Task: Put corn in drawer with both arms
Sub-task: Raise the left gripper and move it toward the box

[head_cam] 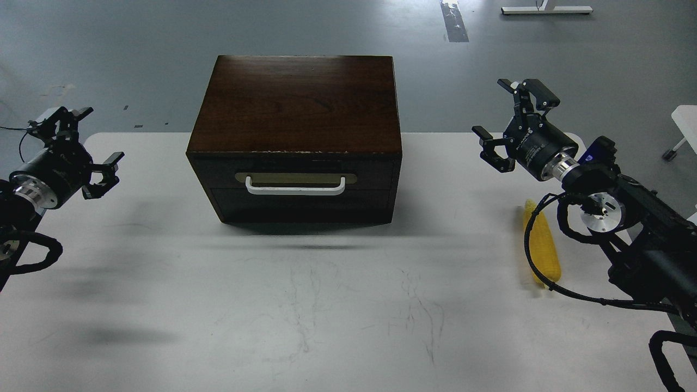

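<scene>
The dark brown wooden box [297,106] stands at the middle back of the white table. Its drawer [297,175] is shut, with a brass-coloured plate and a white bar handle [295,189] on the front. The yellow corn [541,245] lies on the table at the right, pointed end away from me, partly crossed by a black cable. My right gripper [514,120] is open and empty, raised above and behind the corn, right of the box. My left gripper [81,147] is open and empty, raised over the table's left edge, well left of the box.
The white table [326,305] has scuffed bare surface in front of the box. Grey floor lies beyond the back edge. A white object [685,122] stands at the far right and a white frame base [546,9] at the top right.
</scene>
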`<action>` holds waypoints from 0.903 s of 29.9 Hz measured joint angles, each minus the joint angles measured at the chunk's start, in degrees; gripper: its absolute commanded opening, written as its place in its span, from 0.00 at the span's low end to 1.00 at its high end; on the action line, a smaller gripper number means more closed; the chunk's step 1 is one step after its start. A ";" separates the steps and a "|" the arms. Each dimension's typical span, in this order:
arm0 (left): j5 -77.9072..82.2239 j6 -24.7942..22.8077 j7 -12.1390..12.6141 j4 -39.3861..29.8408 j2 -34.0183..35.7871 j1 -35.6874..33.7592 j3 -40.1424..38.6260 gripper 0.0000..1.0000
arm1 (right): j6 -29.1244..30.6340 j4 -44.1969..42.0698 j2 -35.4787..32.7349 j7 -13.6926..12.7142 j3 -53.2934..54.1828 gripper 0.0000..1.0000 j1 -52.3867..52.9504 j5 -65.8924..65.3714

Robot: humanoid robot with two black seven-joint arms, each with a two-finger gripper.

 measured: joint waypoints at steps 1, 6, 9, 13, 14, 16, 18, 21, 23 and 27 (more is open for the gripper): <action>0.00 0.00 0.00 0.00 -0.33 -0.02 0.00 0.99 | 0.00 0.00 0.03 0.00 -0.04 1.00 0.00 0.00; 0.00 0.00 -0.07 0.00 -1.34 -0.43 0.06 0.99 | -0.06 0.01 0.31 0.00 -0.09 1.00 -0.11 0.00; 0.00 0.00 -0.18 0.00 -1.63 -0.43 0.14 0.99 | -0.08 0.01 0.31 0.00 -0.09 1.00 -0.15 0.00; 0.00 0.00 -0.51 0.00 -1.73 -0.53 0.07 0.99 | -0.09 0.01 0.31 0.00 -0.09 1.00 -0.09 0.00; 0.00 0.00 -0.54 0.00 -1.81 -0.54 -0.02 0.99 | -0.10 0.04 0.30 0.00 -0.09 1.00 -0.05 0.00; 0.00 0.00 -0.59 0.00 -2.01 -0.54 -0.14 0.99 | -0.14 0.06 0.29 0.00 -0.09 1.00 -0.01 0.00; 0.01 0.00 -0.59 0.00 -2.22 -0.54 -0.15 0.99 | -0.24 0.06 0.29 0.00 -0.09 1.00 0.12 0.00; 0.03 0.00 -0.60 0.00 -2.35 -0.53 -0.03 0.99 | -0.34 -0.12 0.41 0.00 -0.14 1.00 0.95 -0.07; 0.08 0.00 -0.60 0.00 -2.37 -0.52 -0.01 0.99 | -0.35 -0.27 0.41 0.00 -0.41 1.00 1.28 -0.08; 0.10 0.00 -0.61 0.00 -2.44 -1.00 0.04 0.99 | -0.36 -0.42 0.07 0.00 -0.90 1.00 1.35 -0.09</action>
